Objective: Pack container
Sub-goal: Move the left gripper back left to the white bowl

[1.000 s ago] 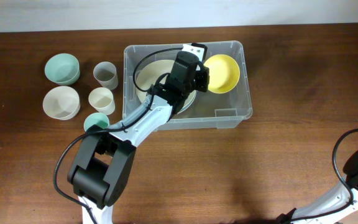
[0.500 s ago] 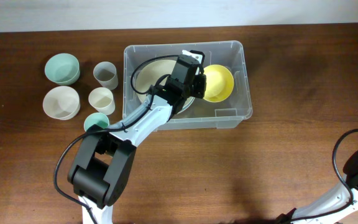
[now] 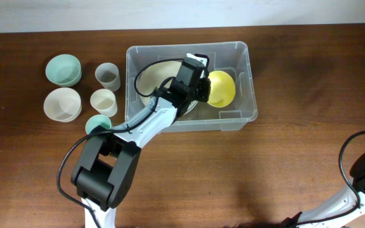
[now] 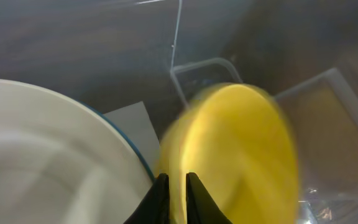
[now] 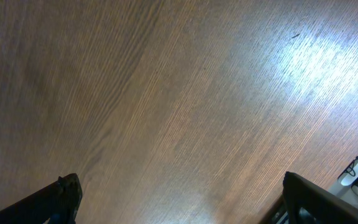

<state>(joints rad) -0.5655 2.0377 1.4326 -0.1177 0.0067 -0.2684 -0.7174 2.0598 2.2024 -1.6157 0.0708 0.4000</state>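
The bowl (image 3: 224,88) is yellow, the container (image 3: 251,88) clear, the table (image 3: 265,171) brown wood-grain.

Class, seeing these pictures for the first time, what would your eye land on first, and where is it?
The bright yellow bowl stands out, tilted inside the right half of the clear container, its rim pinched by the left gripper. Beside it in the container lies a wide white bowl, and five pale cups and bowls stand on the table left of it.

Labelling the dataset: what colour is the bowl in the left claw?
The bowl is yellow; overhead view shows it best.
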